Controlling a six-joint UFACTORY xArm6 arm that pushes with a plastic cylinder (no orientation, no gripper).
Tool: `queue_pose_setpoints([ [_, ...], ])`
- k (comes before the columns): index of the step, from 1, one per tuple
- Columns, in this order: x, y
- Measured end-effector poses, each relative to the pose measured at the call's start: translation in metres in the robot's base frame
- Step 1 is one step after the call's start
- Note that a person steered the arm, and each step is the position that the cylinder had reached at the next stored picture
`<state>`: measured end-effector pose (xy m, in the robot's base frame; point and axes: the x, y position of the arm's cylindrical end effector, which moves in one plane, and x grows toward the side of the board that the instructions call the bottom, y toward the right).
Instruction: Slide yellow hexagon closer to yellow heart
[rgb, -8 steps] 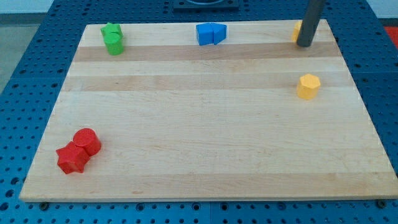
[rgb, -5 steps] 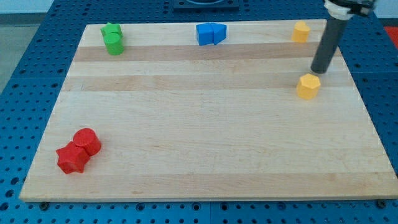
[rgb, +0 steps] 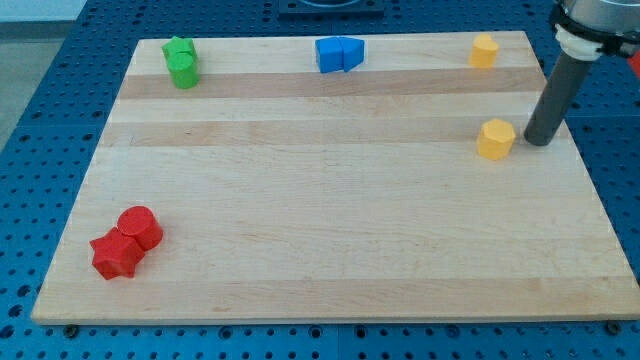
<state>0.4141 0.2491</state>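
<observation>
Blue perforated bench plate surrounds a pale wooden board (rgb: 330, 200) on all sides, and on that board we list eight blocks plus our own rod. Item one, the yellow hexagon (rgb: 496, 138): upright on the board's right portion, a little above mid-height in the view, standing alone. Item two, the yellow heart (rgb: 484, 50): near the board's top right corner, almost straight above the hexagon toward the view's top and well apart from it; its heart outline is hard to make out at this size. Item three, my tip (rgb: 539, 141): the lower end of the dark rod, resting at board level just beside the hexagon on the view's right, with a narrow gap of wood showing between them; we cannot tell whether they touch. We carry no pincer, only this rod, so nothing is apart, together or clamped. Item four, two blue blocks (rgb: 339, 54): pressed together at the top edge near the centre, shapes unclear. Item five, two green blocks (rgb: 181, 62): touching each other at the top left corner, shapes unclear. Item six, a red cylinder (rgb: 139, 227) touching a red star-like block (rgb: 115, 255): near the bottom left corner.
</observation>
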Motion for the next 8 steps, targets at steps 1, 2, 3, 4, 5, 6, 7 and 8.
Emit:
queue_pose_setpoints([
  [1,0.027,-0.007],
  [2,0.035,-0.036],
  [3,0.028,-0.057],
  [4,0.011,-0.058],
  [5,-0.01,-0.059],
  [6,-0.027,-0.058],
  [7,-0.032,-0.052],
  [8,-0.035,-0.039],
])
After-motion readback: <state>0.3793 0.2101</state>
